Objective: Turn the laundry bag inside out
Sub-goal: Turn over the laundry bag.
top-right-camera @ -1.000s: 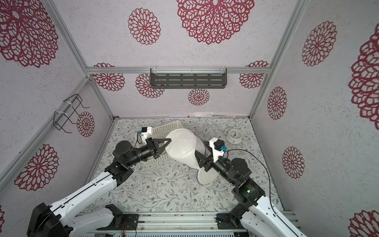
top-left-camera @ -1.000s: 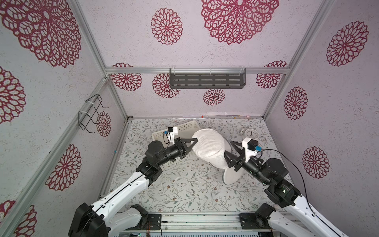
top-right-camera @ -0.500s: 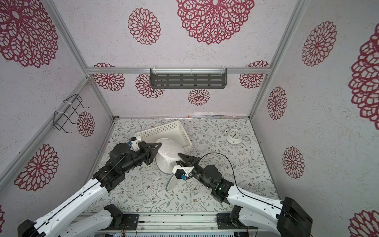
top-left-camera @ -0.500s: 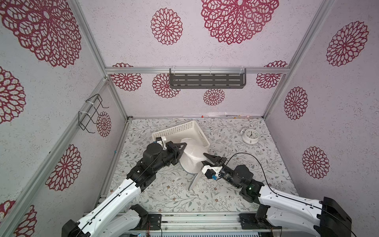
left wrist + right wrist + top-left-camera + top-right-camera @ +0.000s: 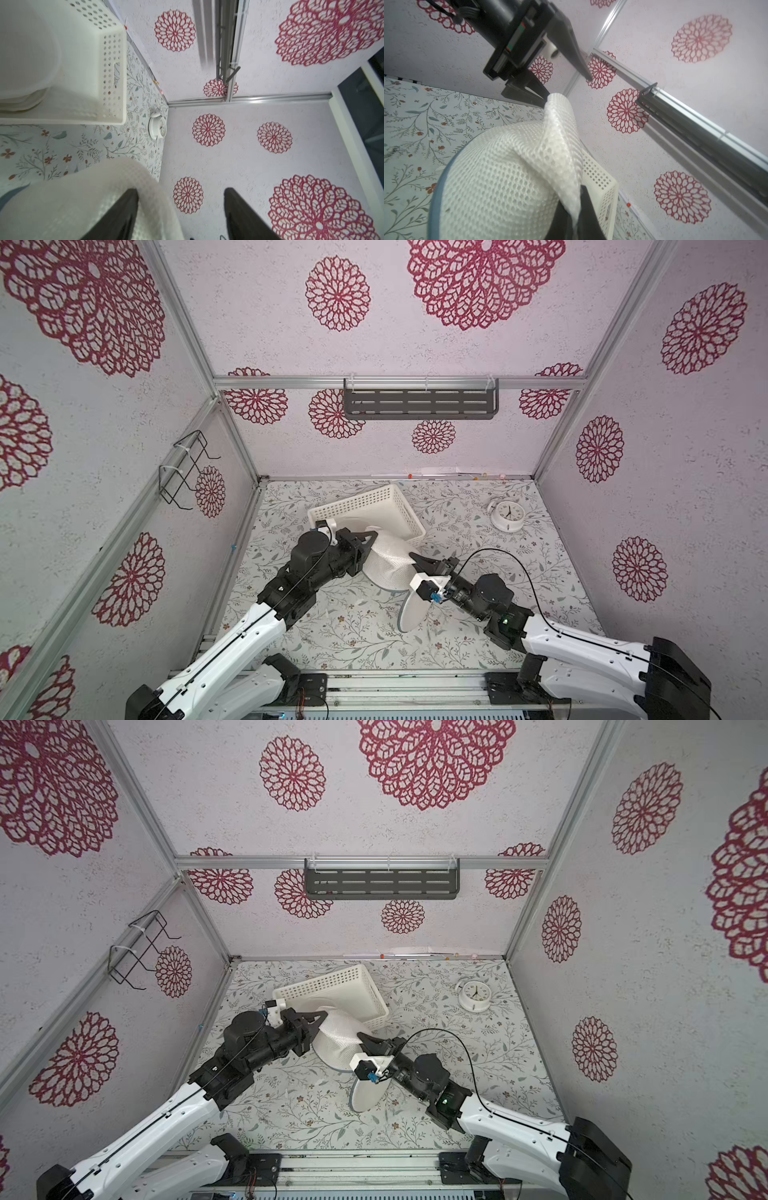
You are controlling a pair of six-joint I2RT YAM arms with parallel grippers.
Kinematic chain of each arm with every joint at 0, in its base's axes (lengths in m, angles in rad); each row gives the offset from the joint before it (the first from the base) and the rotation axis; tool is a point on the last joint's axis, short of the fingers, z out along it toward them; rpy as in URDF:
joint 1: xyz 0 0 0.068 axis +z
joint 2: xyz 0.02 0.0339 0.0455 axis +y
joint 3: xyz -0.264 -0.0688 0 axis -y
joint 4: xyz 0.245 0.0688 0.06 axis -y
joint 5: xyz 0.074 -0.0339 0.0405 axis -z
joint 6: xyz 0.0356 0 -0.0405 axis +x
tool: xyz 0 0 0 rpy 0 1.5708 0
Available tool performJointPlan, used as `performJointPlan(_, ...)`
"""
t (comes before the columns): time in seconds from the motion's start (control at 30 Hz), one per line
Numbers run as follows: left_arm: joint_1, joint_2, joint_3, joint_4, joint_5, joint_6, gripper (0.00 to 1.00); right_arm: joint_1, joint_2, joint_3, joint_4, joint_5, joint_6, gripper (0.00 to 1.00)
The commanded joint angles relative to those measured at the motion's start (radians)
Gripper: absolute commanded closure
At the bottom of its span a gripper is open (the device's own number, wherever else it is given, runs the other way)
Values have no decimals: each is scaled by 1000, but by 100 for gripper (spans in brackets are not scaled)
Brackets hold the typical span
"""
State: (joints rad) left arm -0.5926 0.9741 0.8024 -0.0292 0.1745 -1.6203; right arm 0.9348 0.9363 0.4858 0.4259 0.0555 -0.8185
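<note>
**Bag** (image 5: 388, 568): white mesh, held up over the counter (image 5: 357, 635) just in front of the basket (image 5: 361, 506). Its upper part overlaps the basket's near wall in both top views. The grey-rimmed round end (image 5: 409, 612) hangs from the bag above the counter, farther from the basket.

**Hold:** taken from two sides, judged so that the mesh is stretched for the turning.
- Right gripper (image 5: 574, 207), on the bag's side away from the basket: clenched on a narrow fold of mesh, which is seen pinched between the fingers in the right wrist view.
- Left gripper (image 5: 180, 188), by the basket's near wall: jaws spread. Mesh is draped over one finger (image 5: 122, 209) and the other is bare. This is judged a hook or spreader, not a pinch.

Inversion is judged barely begun. Which face is outward cannot be told.

**Count:**
- Bag: one.
- Grippers: two.
- Basket: one, with something pale and rounded in it, not identified.
- Clock (image 5: 505, 513): one, well apart from the basket, toward the right arm.
- Shelf (image 5: 419, 404): one, on the wall behind the basket.
- Wire rack (image 5: 185, 468): one, on the wall toward the left arm.
</note>
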Motion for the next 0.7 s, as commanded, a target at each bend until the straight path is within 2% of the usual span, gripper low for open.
performJointPlan(0.0,2,-20,-12,-2,16,-17,100,6,31,12,192,30,-87,45)
performJointPlan(0.27,2,-26,-27,0,16,-29,100,7,92,17,297,-5,-71,71)
performJointPlan(0.43,1,-36,-38,1,-27,-23,99,9,83,17,258,-52,18,96)
performJointPlan(0.47,2,-40,-41,0,-44,-11,90,10,77,17,241,-58,51,100)
performJointPlan(0.57,24,-50,-28,-1,-90,82,65,17,43,7,191,-55,190,100)
performJointPlan(0.67,65,-65,15,-40,-145,227,37,26,-7,12,95,-6,393,100)
